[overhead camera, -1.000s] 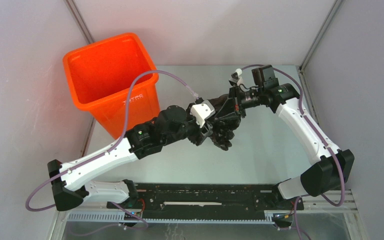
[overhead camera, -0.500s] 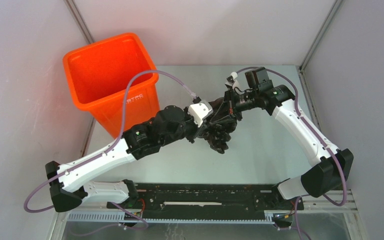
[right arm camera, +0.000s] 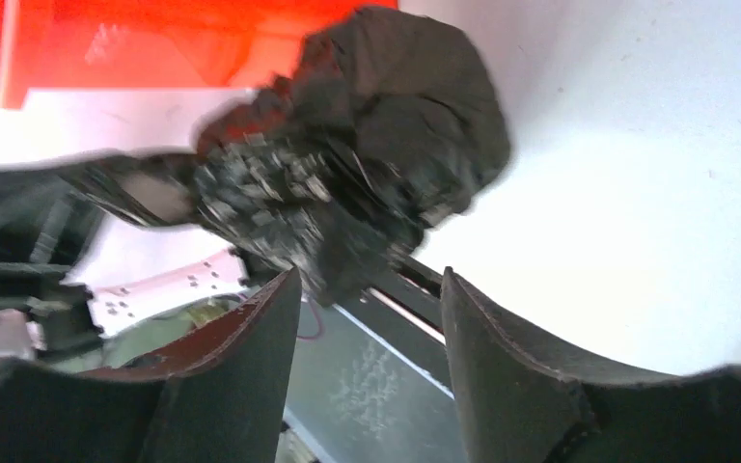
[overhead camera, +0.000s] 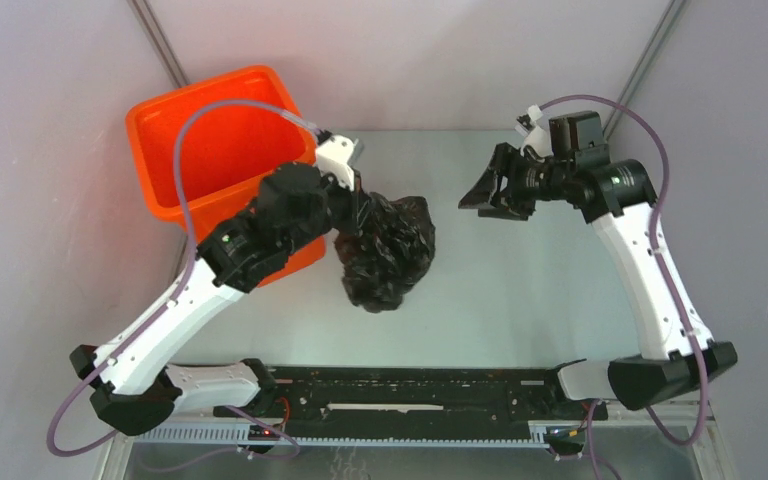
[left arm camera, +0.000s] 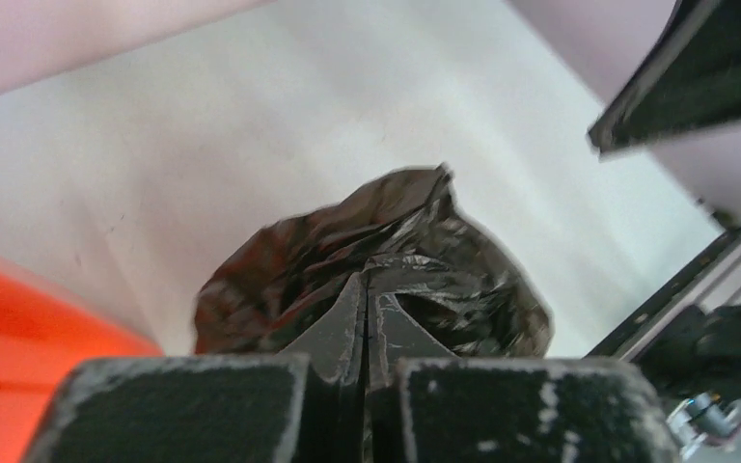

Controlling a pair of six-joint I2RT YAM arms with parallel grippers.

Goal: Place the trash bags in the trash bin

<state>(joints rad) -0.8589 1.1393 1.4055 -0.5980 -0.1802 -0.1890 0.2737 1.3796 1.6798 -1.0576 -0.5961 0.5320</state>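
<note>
Black crumpled trash bag hangs from our left pincer, clamped tight, above the table just beside the orange trash bin. Our right pincer stands apart, spread wide and empty.

One black trash bag, centre of the top view; one orange trash bin, upper left. Two robot arms: left arm at lower left, right arm at right. Two grippers, one per arm: left gripper, right gripper; two purple cables; one table.
</note>
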